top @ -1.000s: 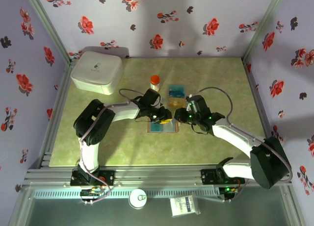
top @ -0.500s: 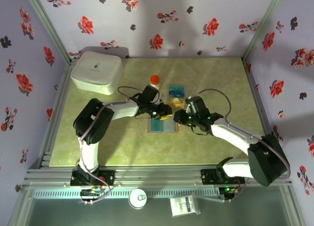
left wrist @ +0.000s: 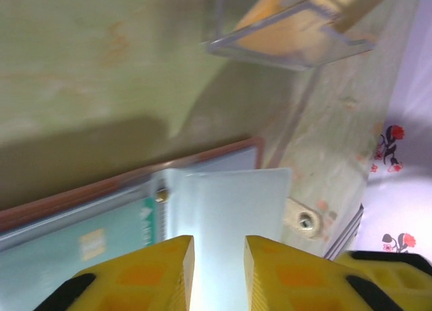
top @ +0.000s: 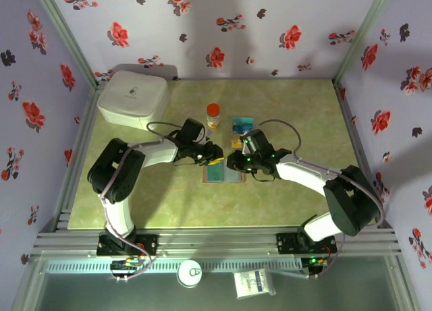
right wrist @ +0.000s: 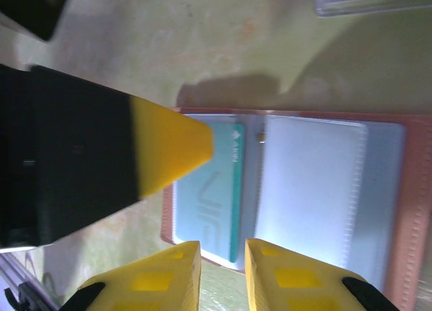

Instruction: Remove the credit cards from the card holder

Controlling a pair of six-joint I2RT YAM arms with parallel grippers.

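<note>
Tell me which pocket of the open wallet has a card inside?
The card holder's left pocket in the right wrist view: a teal card shows through it. The pocket beside it looks clear and empty.

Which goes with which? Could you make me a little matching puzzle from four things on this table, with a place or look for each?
Things:
1. card holder
2. teal card
3. small bottle
4. white box

Descriptions:
A. orange cap, standing upright
B. at the far left corner of the table
C. lying open mid-table
D. tucked inside the open card holder

Pairs: 1-C, 2-D, 3-A, 4-B
</note>
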